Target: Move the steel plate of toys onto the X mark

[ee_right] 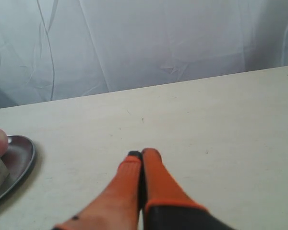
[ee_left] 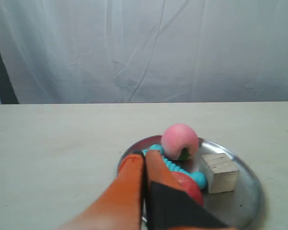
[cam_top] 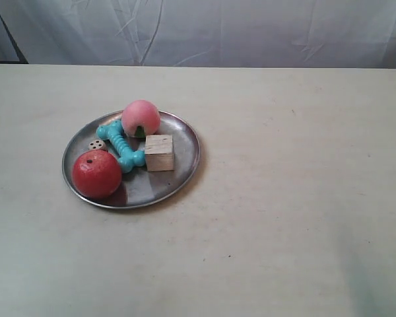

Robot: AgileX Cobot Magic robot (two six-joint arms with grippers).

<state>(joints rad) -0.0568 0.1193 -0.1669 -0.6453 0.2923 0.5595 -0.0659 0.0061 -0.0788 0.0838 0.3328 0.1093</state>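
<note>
The steel plate (cam_top: 179, 142) lies left of the middle of the cream table. It carries a pink peach (cam_top: 140, 117), a red ball (cam_top: 96, 174), a teal bone (cam_top: 121, 145), a wooden cube (cam_top: 159, 152) and a small die (cam_top: 97, 144). My left gripper (ee_left: 144, 154) is shut and empty. It hovers high, short of the plate, covering part of the red ball (ee_left: 189, 184). My right gripper (ee_right: 141, 154) is shut and empty over bare table, apart from the plate's (ee_right: 23, 153) edge. A tiny dark speck (ee_right: 143, 120) shows beyond it; whether this is the X mark I cannot tell.
A white curtain (cam_top: 204, 30) hangs behind the table's far edge. A dark strip (cam_top: 6, 33) stands at the back left. Neither arm appears in the exterior view.
</note>
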